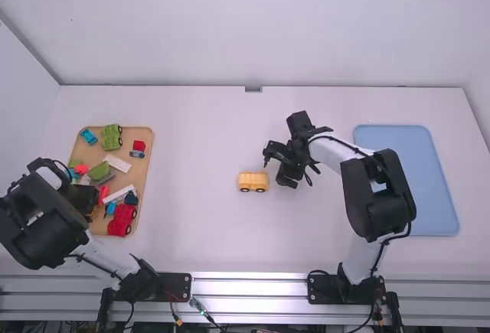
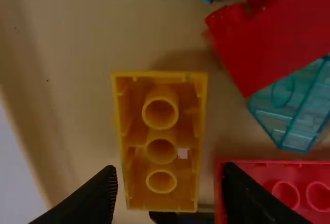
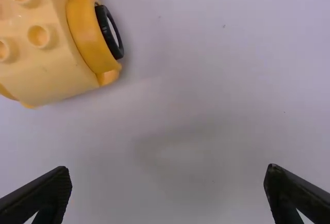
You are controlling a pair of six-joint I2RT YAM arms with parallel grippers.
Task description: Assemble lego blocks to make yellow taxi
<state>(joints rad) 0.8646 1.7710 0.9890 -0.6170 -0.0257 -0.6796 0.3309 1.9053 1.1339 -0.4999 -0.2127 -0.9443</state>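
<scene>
Yellow, with its hollow underside facing up, the loose brick [image 2: 161,147] lay in the wooden tray [image 1: 145,166], where we saw the left gripper [image 1: 81,194] reaching in over it. Its fingers stood well open on either side of the brick's nearer end, with nothing gripped. Farther off, on bare white table near the middle, we found the yellow vehicle [image 1: 253,181], upright on black wheels with its studs up. The right gripper [image 1: 276,167] hung just beside it, a little beyond and to the right; its fingers were spread wide and empty, and the vehicle lay outside their gap.

Around the loose brick, we noted an upturned red brick [image 2: 273,193] close alongside, its edge partly behind one finger, so that side was cramped. A studded red brick [image 2: 273,33] and a clear teal block [image 2: 294,100] crowded the same side. Toward the tray's near end sat a red vehicle [image 1: 122,220]; farther up were a white brick [image 1: 117,163], a small red-and-blue vehicle [image 1: 138,148] and, near the far end, a green vehicle [image 1: 111,137]. Off to the right, we saw a blue tray [image 1: 436,210], partly behind the right arm.
</scene>
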